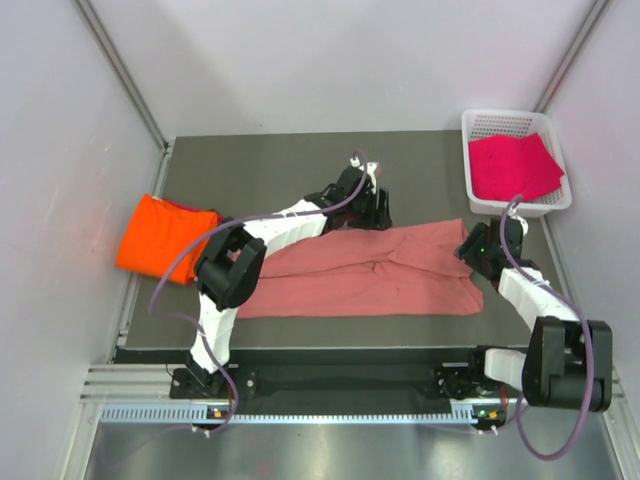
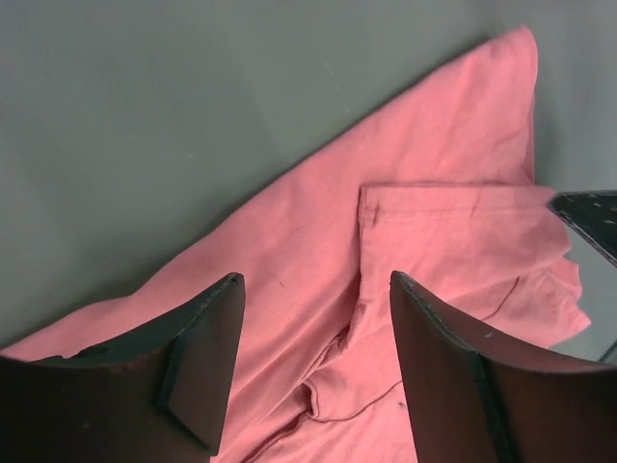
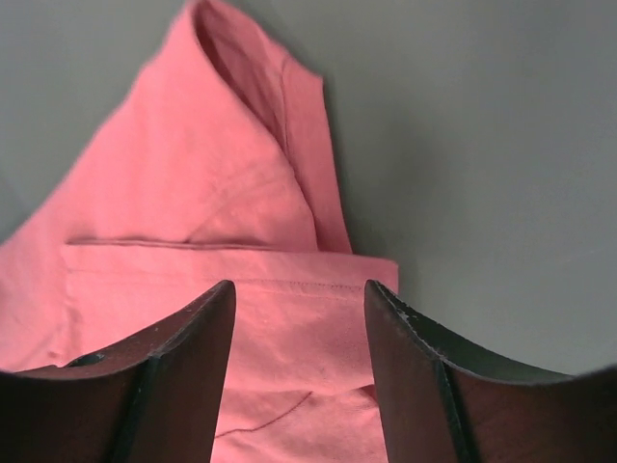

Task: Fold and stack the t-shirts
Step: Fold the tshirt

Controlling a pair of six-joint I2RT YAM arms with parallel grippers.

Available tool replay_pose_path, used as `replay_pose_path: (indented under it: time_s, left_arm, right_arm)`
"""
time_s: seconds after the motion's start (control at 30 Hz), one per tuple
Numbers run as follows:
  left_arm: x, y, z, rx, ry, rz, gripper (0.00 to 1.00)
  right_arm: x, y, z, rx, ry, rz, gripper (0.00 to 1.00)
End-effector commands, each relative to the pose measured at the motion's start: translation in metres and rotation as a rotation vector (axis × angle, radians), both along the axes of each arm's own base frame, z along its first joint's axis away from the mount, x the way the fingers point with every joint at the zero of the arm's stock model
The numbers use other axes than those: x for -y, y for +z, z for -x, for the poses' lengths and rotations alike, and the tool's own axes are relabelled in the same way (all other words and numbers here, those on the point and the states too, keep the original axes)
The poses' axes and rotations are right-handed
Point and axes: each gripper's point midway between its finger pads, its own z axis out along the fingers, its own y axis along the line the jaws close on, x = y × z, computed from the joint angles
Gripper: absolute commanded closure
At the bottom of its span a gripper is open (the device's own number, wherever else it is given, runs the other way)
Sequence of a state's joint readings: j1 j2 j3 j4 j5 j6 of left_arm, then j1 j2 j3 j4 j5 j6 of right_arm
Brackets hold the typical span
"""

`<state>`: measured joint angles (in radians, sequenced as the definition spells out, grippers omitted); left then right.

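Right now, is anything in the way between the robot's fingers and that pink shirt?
No, nothing visible. The left fingers and right fingers are open over the salmon-pink shirt, with only bare cloth beneath them.

Pink shirt [image 1: 370, 275] lies stretched across the middle of the table [image 1: 280, 170], folded into a long, wrinkled band. Orange shirt [image 1: 160, 235] sits folded at the left edge. Magenta shirt [image 1: 512, 165] lies rumpled in the basket [image 1: 505, 114], far right.
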<state>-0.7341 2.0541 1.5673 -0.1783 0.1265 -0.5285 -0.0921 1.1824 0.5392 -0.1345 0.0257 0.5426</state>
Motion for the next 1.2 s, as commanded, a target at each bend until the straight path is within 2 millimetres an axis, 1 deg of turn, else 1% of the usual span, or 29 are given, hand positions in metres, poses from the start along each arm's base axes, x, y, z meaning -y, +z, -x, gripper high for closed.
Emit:
replay_pose_path:
  time_s: [0.0,0.07,0.13,0.17,0.2,0.23,0.27,0.33,0.37,0.4,0.43,0.53,0.57,0.6,0.63,0.67,0.73,0.87,0.93,0.97,1.0,1.03,1.07,1.1,1.13,1.17]
  left_arm:
    - [0.030,0.020,0.000,0.042,-0.101,0.088,0.34]
    - [0.037,0.017,0.004,0.034,-0.140,0.100,0.34]
    - [0.046,0.012,0.005,0.040,-0.171,0.114,0.37]
    - [0.053,0.012,0.010,0.034,-0.203,0.127,0.39]
    - [0.059,0.010,0.009,0.039,-0.219,0.129,0.42]
    - [0.063,0.008,0.011,0.037,-0.232,0.129,0.43]
    - [0.068,0.001,0.013,0.032,-0.241,0.119,0.44]
    - [0.076,0.002,0.010,0.046,-0.248,0.123,0.45]
    - [0.080,-0.009,0.011,0.033,-0.255,0.116,0.46]
    - [0.085,-0.006,0.010,0.031,-0.257,0.131,0.47]
    - [0.088,-0.009,0.010,0.022,-0.259,0.133,0.51]
    - [0.097,-0.019,0.011,-0.010,-0.270,0.146,0.52]
    - [0.099,-0.027,0.011,-0.023,-0.271,0.142,0.54]
    - [0.102,-0.027,0.012,-0.026,-0.272,0.147,0.54]
    - [0.105,-0.027,0.013,-0.026,-0.279,0.154,0.55]
    - [0.107,-0.029,0.014,-0.028,-0.285,0.157,0.57]
    - [0.109,-0.029,0.016,-0.033,-0.290,0.161,0.60]
    - [0.104,-0.033,0.011,-0.016,-0.261,0.119,0.61]
    - [0.102,-0.033,0.010,-0.010,-0.259,0.108,0.66]
    - [0.101,-0.034,0.011,-0.012,-0.254,0.098,0.66]
    - [0.098,-0.035,0.006,0.007,-0.228,0.077,0.66]
    - [0.096,-0.035,0.005,0.016,-0.217,0.064,0.59]
    - [0.095,-0.031,0.004,0.035,-0.209,0.059,0.54]
    - [0.091,-0.035,0.001,0.046,-0.187,0.035,0.50]
    - [0.091,-0.034,0.001,0.051,-0.185,0.032,0.47]
    - [0.092,-0.036,0.000,0.052,-0.186,0.031,0.46]
  right_arm:
    - [-0.005,0.016,-0.021,0.065,0.033,-0.025,0.43]
    - [-0.005,0.017,-0.020,0.072,0.031,-0.024,0.43]
    - [-0.004,0.017,-0.020,0.079,0.029,-0.022,0.43]
    - [-0.004,0.018,-0.019,0.080,0.026,-0.020,0.43]
    - [-0.004,0.018,-0.018,0.077,0.025,-0.020,0.43]
    - [-0.003,0.018,-0.017,0.080,0.021,-0.015,0.43]
    - [-0.002,0.020,-0.017,0.084,0.018,-0.013,0.43]
    - [-0.002,0.019,-0.015,0.081,0.016,-0.015,0.43]
    - [-0.002,0.021,-0.015,0.089,0.016,-0.014,0.43]
    - [-0.003,0.020,-0.014,0.088,0.015,-0.016,0.43]
    - [0.002,0.022,-0.014,0.094,-0.005,0.003,0.43]
    - [0.004,0.025,-0.013,0.099,-0.009,0.011,0.43]
    - [0.004,0.028,-0.013,0.105,-0.009,0.013,0.43]
    - [0.005,0.029,-0.012,0.106,-0.011,0.017,0.43]
    - [0.005,0.029,-0.012,0.105,-0.012,0.017,0.43]
    - [0.005,0.030,-0.012,0.106,-0.011,0.019,0.43]
    - [0.006,0.031,-0.012,0.109,-0.012,0.022,0.43]
    - [0.006,0.031,-0.011,0.110,-0.013,0.020,0.43]
    - [0.006,0.029,-0.011,0.106,-0.013,0.020,0.43]
    - [0.006,0.029,-0.011,0.109,-0.013,0.020,0.43]
    - [0.005,0.029,-0.011,0.111,-0.012,0.017,0.43]
    - [0.005,0.028,-0.011,0.106,-0.009,0.017,0.43]
    - [0.005,0.028,-0.011,0.106,-0.010,0.016,0.43]
    - [0.005,0.028,-0.011,0.107,-0.009,0.017,0.43]
    - [0.006,0.028,-0.011,0.108,-0.013,0.017,0.43]
    - [0.006,0.028,-0.011,0.108,-0.013,0.017,0.43]
